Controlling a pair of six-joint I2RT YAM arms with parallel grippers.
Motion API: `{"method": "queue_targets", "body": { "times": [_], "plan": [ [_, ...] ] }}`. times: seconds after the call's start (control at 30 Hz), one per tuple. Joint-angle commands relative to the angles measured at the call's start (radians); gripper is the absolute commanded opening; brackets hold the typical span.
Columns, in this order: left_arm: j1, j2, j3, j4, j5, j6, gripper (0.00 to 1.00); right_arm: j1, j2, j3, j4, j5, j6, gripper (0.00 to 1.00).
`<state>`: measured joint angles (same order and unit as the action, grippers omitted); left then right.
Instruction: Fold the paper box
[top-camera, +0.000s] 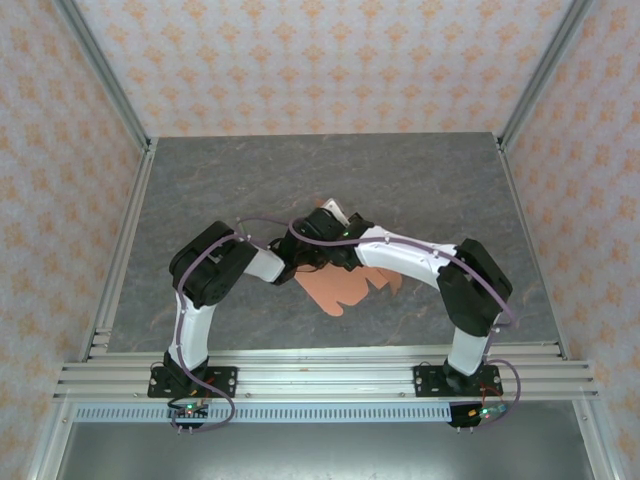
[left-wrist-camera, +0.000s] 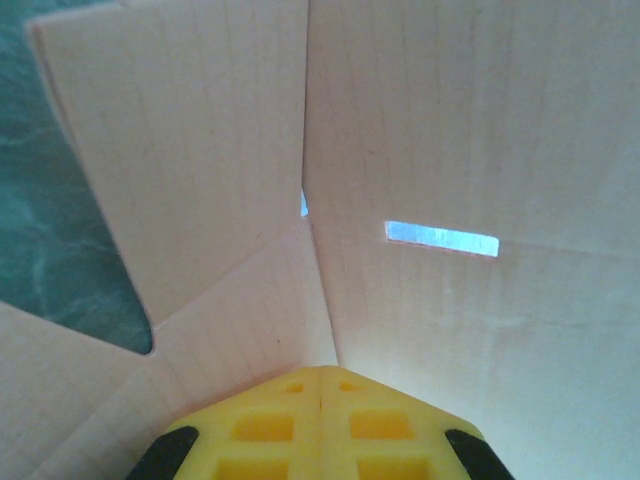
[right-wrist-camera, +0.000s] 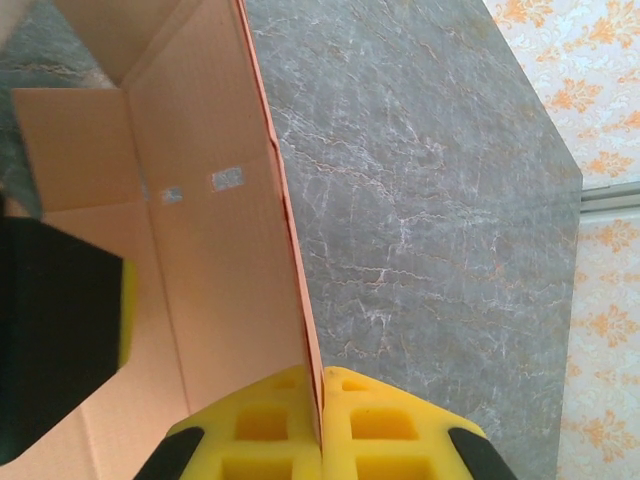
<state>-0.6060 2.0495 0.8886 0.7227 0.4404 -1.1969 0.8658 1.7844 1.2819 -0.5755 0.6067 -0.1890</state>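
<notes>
The paper box (top-camera: 352, 287) is salmon-orange card, partly folded, lying mid-table under both wrists. In the right wrist view one panel (right-wrist-camera: 215, 250) stands upright, and my right gripper (right-wrist-camera: 322, 378) is shut on its thin edge, which runs between the yellow fingertips. My left gripper (left-wrist-camera: 320, 372) is shut, its yellow tips together with no card showing between them. They rest against the inside of the paper box (left-wrist-camera: 450, 130), where two panels meet at a seam. A narrow slot (left-wrist-camera: 442, 238) in the right panel lets light through. The left gripper's black and yellow body (right-wrist-camera: 60, 330) sits inside the box.
The grey marbled table (top-camera: 420, 190) stretches free behind and to both sides of the card. Aluminium frame rails (top-camera: 320, 375) run along the near edge and up the left and right sides. Patterned walls enclose the workspace.
</notes>
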Motion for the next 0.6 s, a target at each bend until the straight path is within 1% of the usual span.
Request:
{"method": "queue_targets", "body": {
  "times": [0.0, 0.07, 0.2, 0.3, 0.37, 0.47, 0.57],
  "plan": [
    [0.023, -0.033, -0.048, -0.122, -0.061, 0.044, 0.11, -0.027, -0.018, -0.022, 0.044, -0.001, -0.032, 0.0],
    [0.029, -0.069, -0.06, -0.134, -0.062, 0.054, 0.15, -0.044, -0.028, -0.031, 0.071, 0.002, -0.091, 0.0],
    [0.046, -0.167, -0.096, -0.168, -0.064, 0.08, 0.26, -0.069, -0.046, -0.062, 0.164, 0.018, -0.258, 0.0],
    [0.072, -0.254, -0.125, -0.239, -0.073, 0.129, 0.33, -0.074, -0.048, -0.088, 0.26, 0.028, -0.391, 0.0],
    [0.097, -0.31, -0.142, -0.3, -0.083, 0.169, 0.35, -0.079, -0.058, -0.105, 0.322, 0.019, -0.469, 0.0],
    [0.161, -0.385, -0.173, -0.368, -0.085, 0.224, 0.38, -0.085, -0.091, -0.155, 0.432, -0.039, -0.589, 0.0],
    [0.228, -0.453, -0.179, -0.449, -0.085, 0.317, 0.39, -0.105, -0.132, -0.181, 0.467, -0.159, -0.656, 0.0]
  ]
}}
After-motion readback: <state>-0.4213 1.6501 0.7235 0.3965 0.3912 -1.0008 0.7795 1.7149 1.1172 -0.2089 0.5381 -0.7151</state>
